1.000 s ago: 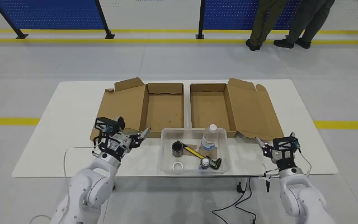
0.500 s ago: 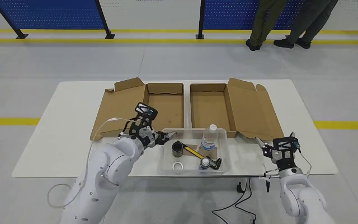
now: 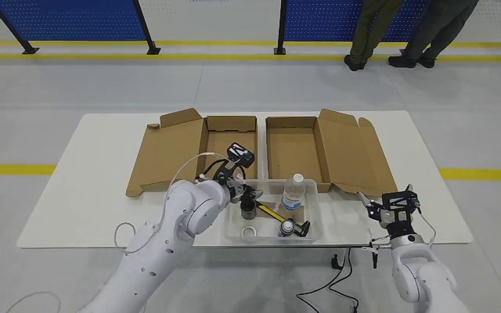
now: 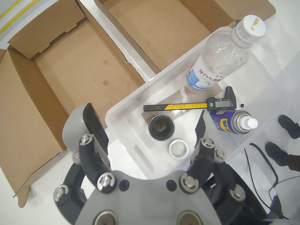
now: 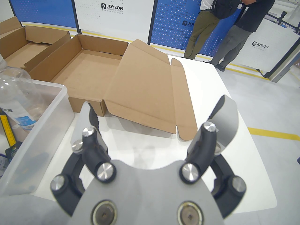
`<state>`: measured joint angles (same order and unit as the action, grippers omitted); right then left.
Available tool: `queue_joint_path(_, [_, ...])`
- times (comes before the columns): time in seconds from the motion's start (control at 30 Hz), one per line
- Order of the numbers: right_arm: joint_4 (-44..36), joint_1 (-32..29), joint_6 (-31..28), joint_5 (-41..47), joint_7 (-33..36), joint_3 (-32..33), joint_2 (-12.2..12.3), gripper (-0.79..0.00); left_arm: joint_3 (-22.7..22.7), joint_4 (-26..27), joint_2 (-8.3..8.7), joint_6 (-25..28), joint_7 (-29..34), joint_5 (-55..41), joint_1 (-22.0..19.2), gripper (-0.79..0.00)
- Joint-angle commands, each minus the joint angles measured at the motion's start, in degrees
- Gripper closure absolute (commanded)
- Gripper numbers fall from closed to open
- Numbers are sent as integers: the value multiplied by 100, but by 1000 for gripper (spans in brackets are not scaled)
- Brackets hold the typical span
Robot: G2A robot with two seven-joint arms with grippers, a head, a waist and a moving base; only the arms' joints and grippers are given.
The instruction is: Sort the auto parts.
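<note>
White table (image 3: 102,156) under bright shop light, two open cardboard boxes (image 3: 231,152) at the back; clear bin (image 4: 127,97) just in front of them, holding a black sleeve (image 4: 161,127), white ring (image 4: 179,149), caliper (image 4: 185,106), spray can (image 4: 230,122) and bottle (image 4: 218,69); left gripper (image 4: 144,113) hovers over the bin's left end, spread wide, empty; right gripper (image 5: 156,104) near the table's right front edge, wide apart, holding nothing.
</note>
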<state>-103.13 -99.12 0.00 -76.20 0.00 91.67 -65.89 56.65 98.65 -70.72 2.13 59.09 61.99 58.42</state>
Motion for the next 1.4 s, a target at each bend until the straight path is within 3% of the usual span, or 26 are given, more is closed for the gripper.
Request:
queue_joint_path(0.0, [0, 0, 0, 0, 0, 0, 0, -785, -108, -164, -29, 49, 104, -38, -111, -403])
queue_joint_path(0.03, [0, 0, 0, 0, 0, 0, 0, -785, -144, -232, -38, 75, 191, -42, -165, -391])
queue_joint_path(0.13, [0, 0, 0, 0, 0, 0, 0, -785, -223, -408, -57, 215, 369, -43, -289, -529])
queue_joint_path(0.17, [0, 0, 0, 0, 0, 0, 0, -785, -240, -448, -60, 278, 422, -42, -325, -533])
queue_joint_path(0.3, [0, 0, 0, 0, 0, 0, 0, -785, -249, -576, -64, 465, 635, -144, -405, -428])
queue_joint_path(0.37, [0, 0, 0, 0, 0, 0, 0, -785, -254, -620, -64, 545, 736, -170, -437, -499])
queue_joint_path(0.4, [0, 0, 0, 0, 0, 0, 0, -785, -262, -661, -64, 584, 787, -187, -441, -465])
queue_joint_path(0.47, [0, 0, 0, 0, 0, 0, 0, -785, -272, -713, -65, 626, 812, -199, -451, -502])
queue_joint_path(0.73, [0, 0, 0, 0, 0, 0, 0, -785, -399, -908, -94, 662, 781, -131, -485, -391])
queue_joint_path(1.37, [0, 0, 0, 0, 0, 0, 0, -785, -670, -1385, -195, 633, 728, 39, -675, -317])
